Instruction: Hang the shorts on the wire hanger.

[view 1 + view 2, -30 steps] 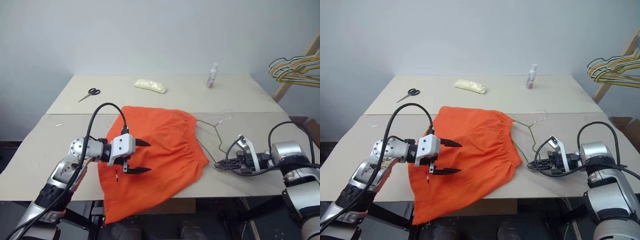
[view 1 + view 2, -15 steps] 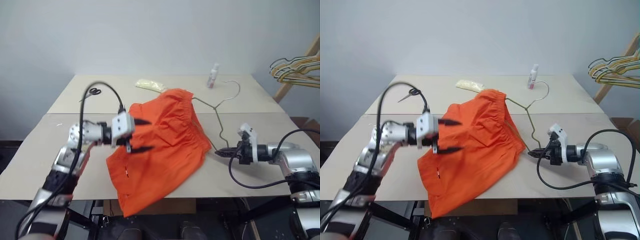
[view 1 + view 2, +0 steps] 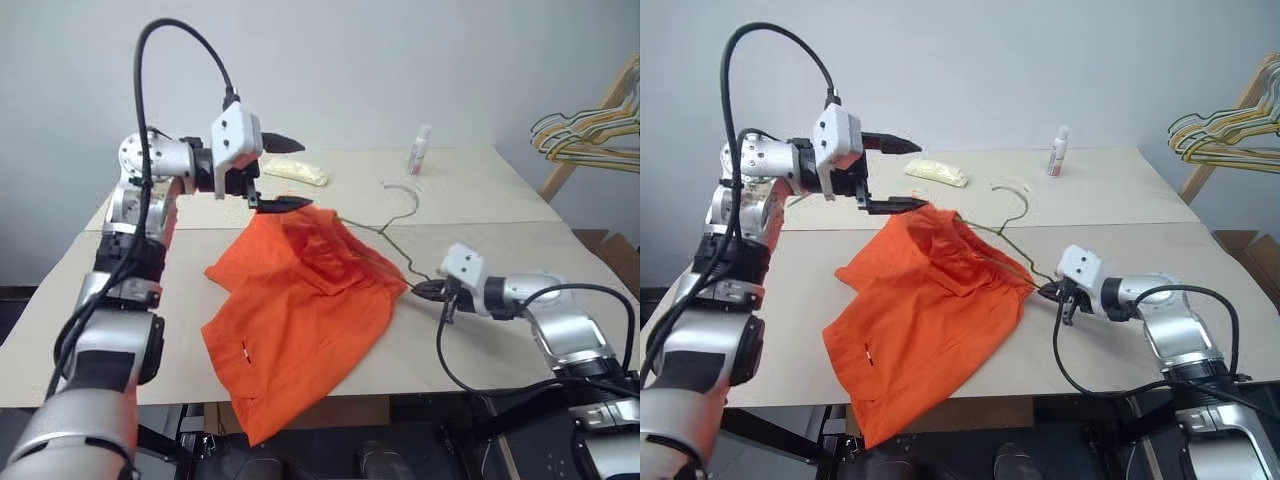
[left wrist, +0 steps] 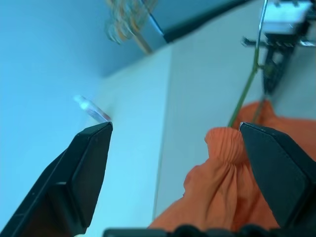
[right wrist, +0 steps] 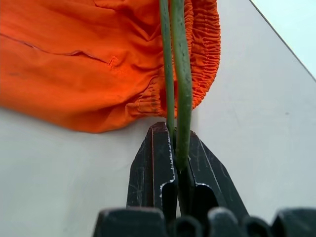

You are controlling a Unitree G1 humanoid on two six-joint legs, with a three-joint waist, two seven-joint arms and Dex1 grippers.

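The orange shorts (image 3: pixel 300 305) lie on the table, with the waistband end pulled up into a peak (image 3: pixel 937 215). The wire hanger (image 3: pixel 380 238) runs through that end, tilted up off the table, its hook (image 3: pixel 1012 190) in the air. My right gripper (image 3: pixel 420 291) is shut on the hanger's near corner, and in the right wrist view the fingers (image 5: pixel 153 163) pinch the wire (image 5: pixel 180 98). My left gripper (image 3: pixel 306 172) hangs open and empty just above the raised peak. In the left wrist view the fabric (image 4: pixel 222 197) sits between its fingers (image 4: pixel 89 163).
A pale yellow packet (image 3: pixel 303 172) and a small white bottle (image 3: pixel 419 150) sit on the far half of the table. A bunch of yellowish and dark hangers (image 3: pixel 585 135) hangs on a wooden rack at the right. One leg of the shorts droops over the table's front edge (image 3: pixel 120 392).
My left gripper rose, still open, from over the middle of the shorts to above their far end. My right gripper rolled and lifted, tipping the hanger up, and the shorts bunched toward it.
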